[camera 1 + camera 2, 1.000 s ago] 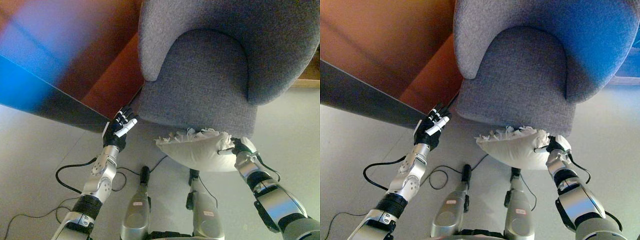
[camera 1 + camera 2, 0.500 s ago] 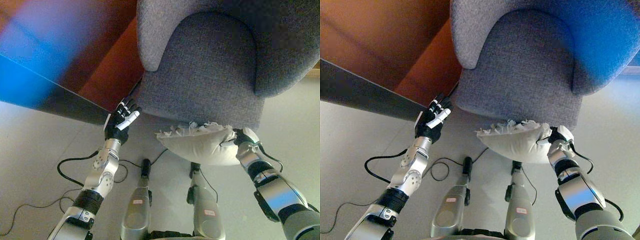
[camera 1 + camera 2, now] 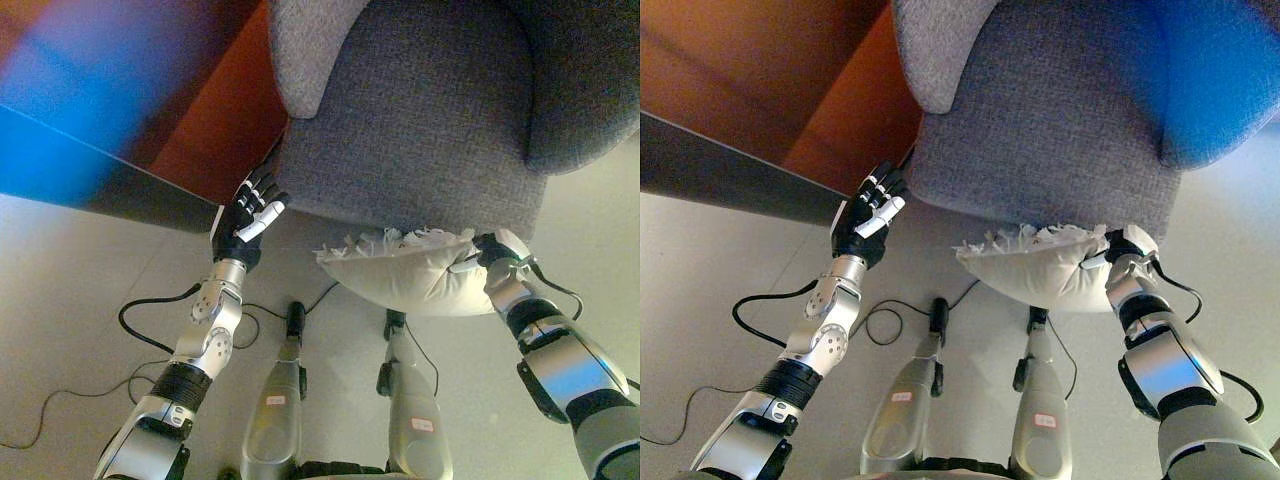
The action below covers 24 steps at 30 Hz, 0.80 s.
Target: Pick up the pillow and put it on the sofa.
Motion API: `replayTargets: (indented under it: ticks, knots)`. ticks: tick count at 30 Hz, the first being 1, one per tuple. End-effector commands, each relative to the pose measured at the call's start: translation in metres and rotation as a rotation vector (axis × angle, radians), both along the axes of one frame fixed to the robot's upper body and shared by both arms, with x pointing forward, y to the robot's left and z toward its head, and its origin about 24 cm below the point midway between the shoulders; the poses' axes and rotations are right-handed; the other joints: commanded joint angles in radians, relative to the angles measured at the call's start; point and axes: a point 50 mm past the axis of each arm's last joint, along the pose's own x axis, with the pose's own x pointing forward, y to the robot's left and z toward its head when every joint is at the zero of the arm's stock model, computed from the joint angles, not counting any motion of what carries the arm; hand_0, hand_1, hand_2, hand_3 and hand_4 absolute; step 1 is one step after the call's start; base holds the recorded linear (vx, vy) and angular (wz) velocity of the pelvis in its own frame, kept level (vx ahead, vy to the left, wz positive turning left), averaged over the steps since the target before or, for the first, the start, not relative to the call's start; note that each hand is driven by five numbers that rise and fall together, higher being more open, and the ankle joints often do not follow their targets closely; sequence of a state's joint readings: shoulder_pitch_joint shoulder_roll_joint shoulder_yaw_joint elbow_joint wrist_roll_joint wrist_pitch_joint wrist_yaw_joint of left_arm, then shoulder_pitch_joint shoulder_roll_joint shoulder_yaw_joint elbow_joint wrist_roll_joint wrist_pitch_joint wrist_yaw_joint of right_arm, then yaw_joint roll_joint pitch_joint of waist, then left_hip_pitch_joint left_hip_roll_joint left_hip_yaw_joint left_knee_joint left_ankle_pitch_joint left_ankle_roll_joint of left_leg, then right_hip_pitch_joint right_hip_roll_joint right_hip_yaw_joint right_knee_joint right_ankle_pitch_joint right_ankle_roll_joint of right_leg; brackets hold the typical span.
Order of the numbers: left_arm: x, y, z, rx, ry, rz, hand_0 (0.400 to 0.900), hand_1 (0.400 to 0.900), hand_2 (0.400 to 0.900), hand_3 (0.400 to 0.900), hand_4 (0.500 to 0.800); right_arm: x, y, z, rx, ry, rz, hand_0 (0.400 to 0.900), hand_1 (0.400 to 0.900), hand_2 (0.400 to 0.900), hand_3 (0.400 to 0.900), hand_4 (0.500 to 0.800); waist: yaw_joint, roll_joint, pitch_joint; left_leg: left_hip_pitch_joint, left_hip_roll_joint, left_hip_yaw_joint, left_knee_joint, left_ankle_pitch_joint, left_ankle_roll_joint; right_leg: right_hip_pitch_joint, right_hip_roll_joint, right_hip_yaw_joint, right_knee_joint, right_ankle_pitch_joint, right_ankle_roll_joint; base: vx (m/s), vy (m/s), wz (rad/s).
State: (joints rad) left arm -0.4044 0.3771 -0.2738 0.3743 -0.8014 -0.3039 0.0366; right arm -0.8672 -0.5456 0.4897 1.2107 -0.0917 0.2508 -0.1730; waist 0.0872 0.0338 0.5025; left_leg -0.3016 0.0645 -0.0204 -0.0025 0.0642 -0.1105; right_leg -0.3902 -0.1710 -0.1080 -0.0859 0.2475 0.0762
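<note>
A white pillow (image 3: 408, 272) with a frayed fringe along its top edge hangs just below the front edge of the grey sofa seat (image 3: 420, 110). My right hand (image 3: 497, 251) is shut on the pillow's right end and holds it off the floor. The same pillow (image 3: 1040, 268) and right hand (image 3: 1126, 246) show in the right eye view. My left hand (image 3: 247, 216) is raised with straight fingers beside the seat's front left corner, holding nothing and apart from the pillow.
A rust-orange wall panel (image 3: 760, 70) with a dark base strip (image 3: 730, 170) runs along the left, close to the sofa's left side. Pale grey floor (image 3: 70, 280) spreads below and to the right of the sofa.
The camera has tilted, so the sofa sits higher in view. My right hand has carried the pillow a short way and slightly lower. The left hand has shifted slightly.
</note>
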Motion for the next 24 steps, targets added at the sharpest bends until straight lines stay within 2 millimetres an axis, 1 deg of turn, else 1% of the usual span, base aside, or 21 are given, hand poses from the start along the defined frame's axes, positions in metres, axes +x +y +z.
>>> replayTargets:
  ticks: [1,2,10,24]
  knots:
    - [0.0009,-0.0094,0.0660,-0.018,-0.308,-0.050,0.900,0.900,0.900,0.900,0.800,0.0242,-0.0068,0.0664,-0.147,-0.124,0.044,0.745,0.745,0.745,0.745,0.707,0.017,0.018,0.018,-0.096,-0.051,-0.039,0.103,-0.037,0.027,-0.013,-0.080,0.047,0.061,-0.034,0.118,0.00,0.000,0.00]
    - [0.0009,-0.0097,0.0663,-0.017,-0.308,-0.050,0.900,0.900,0.900,0.900,0.800,0.0243,-0.0068,0.0668,-0.148,-0.125,0.044,0.400,0.400,0.400,0.400,0.500,0.017,0.018,0.018,-0.098,-0.052,-0.040,0.104,-0.036,0.027,-0.016,-0.080,0.047,0.062,-0.034,0.118,0.00,0.000,0.00]
    - [0.0007,-0.0098,0.0680,-0.017,-0.316,-0.045,0.900,0.900,0.900,0.900,0.800,0.0246,-0.0099,0.0720,-0.150,-0.135,0.034,0.400,0.400,0.400,0.400,0.500,0.018,0.020,0.018,-0.117,-0.059,-0.045,0.106,-0.034,0.029,-0.044,-0.081,0.043,0.070,-0.030,0.116,0.00,0.000,0.00]
    - [-0.0003,-0.0079,0.0631,-0.017,-0.297,-0.029,0.900,0.900,0.900,0.900,0.800,0.0208,-0.0144,0.0664,-0.117,-0.143,0.009,0.400,0.400,0.400,0.400,0.500,0.017,0.019,0.018,-0.096,-0.061,-0.044,0.103,-0.037,0.033,-0.028,-0.079,0.036,0.073,-0.031,0.114,0.00,0.000,0.00]
